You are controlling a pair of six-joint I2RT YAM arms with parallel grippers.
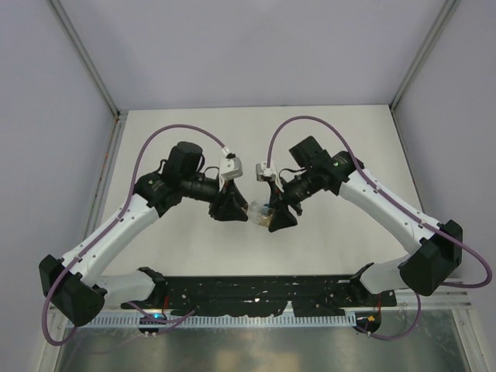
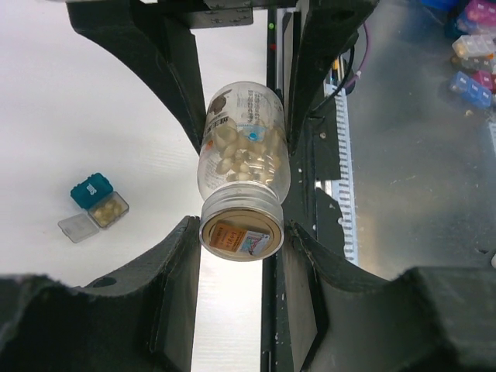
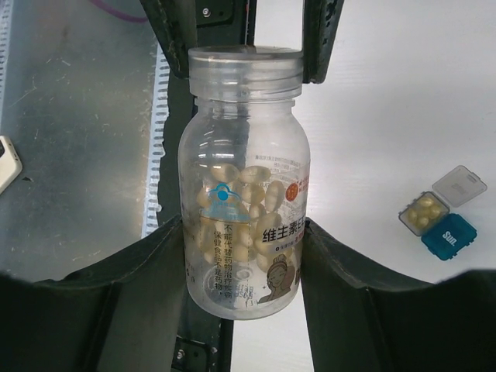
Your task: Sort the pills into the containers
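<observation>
Above the middle of the white table, my two arms meet and share one clear bottle, held off the surface between them. My left gripper is clenched on the bottle's cap, one dark finger pressed against each side of it. My right gripper is closed round the bottle's body, a finger tight against each side of the printed label. The cap points toward my left wrist and the base toward my right wrist. Inside the bottle lies a loose heap of cream, oval pills. The label carries a blue mark, printed characters and a drawn face.

On the table, apart from the bottle, two small boxes sit touching side by side. The grey box is open, its clear lid folded out flat beside it, and several pale pills lie inside. The teal box is closed. My left wrist camera shows the pair to the left of the bottle; my right wrist camera shows them to its right. From overhead I cannot make them out.

Past the table's edge is a grey metal surface, with a cluster of coloured boxes in the far corner of the left wrist view.
</observation>
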